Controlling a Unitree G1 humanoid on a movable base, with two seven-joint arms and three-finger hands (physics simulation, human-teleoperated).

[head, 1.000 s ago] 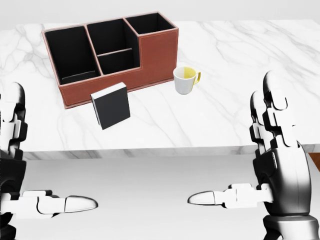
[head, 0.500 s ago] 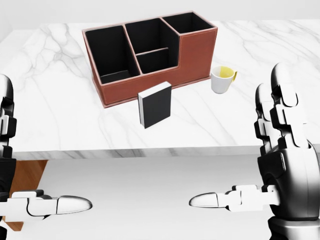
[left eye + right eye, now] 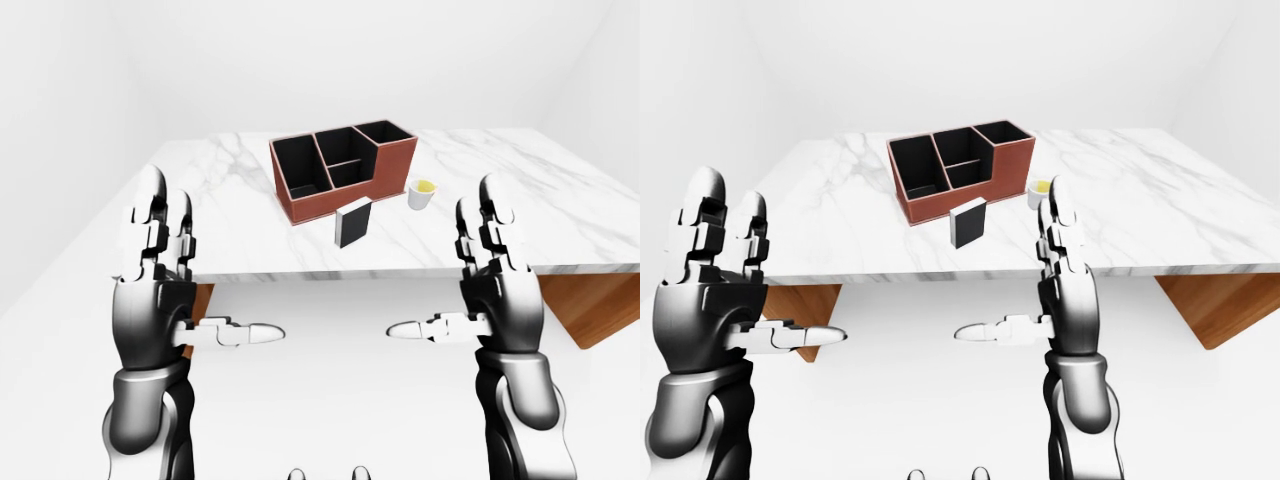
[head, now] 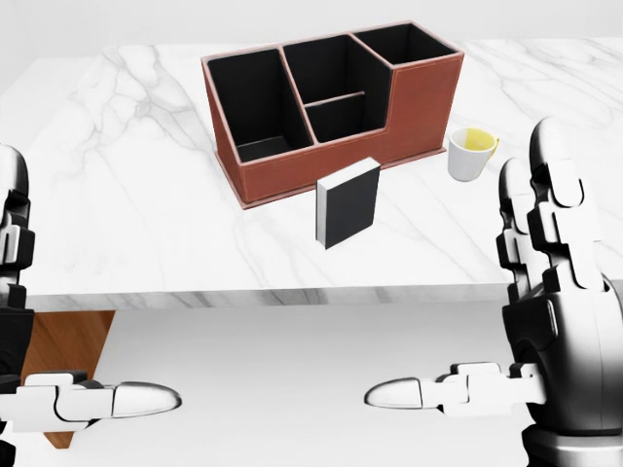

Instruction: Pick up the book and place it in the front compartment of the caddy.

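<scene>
**Clerk:** What are you logging on the tabletop?

**Operator:** Item one: I am seeing a white marble tabletop [image 4: 127, 195], veined grey, with brown wood showing beneath its near edge. Item two: a reddish-brown caddy [image 4: 336, 107] with black-lined compartments is sitting toward the middle of the tabletop, turned at an angle. It is showing one long compartment at its left end, two smaller ones in the middle split by a low divider, and a taller one at its right end. Item three: a black book [image 4: 348, 203] with white page edges is standing upright on the marble just beside the caddy's long wall nearest the table's near edge, outside every compartment. I cannot tell whether it is touching that wall. Item four: a white mug [image 4: 471, 154] with a yellow inside is standing near the caddy's right end.

**Clerk:** Any brands or writing?

**Operator:** I am reading none; the book cover, the caddy and the mug are all looking plain.

**Clerk:** And the hands?

**Operator:** I am holding the left hand [image 3: 158, 270] released, fingers upright and thumb pointing inward, gripping nothing. The right hand [image 4: 545, 321] is mirroring it, fingers spread, empty. Both are hanging off the table's near edge, well apart from the book.
</scene>
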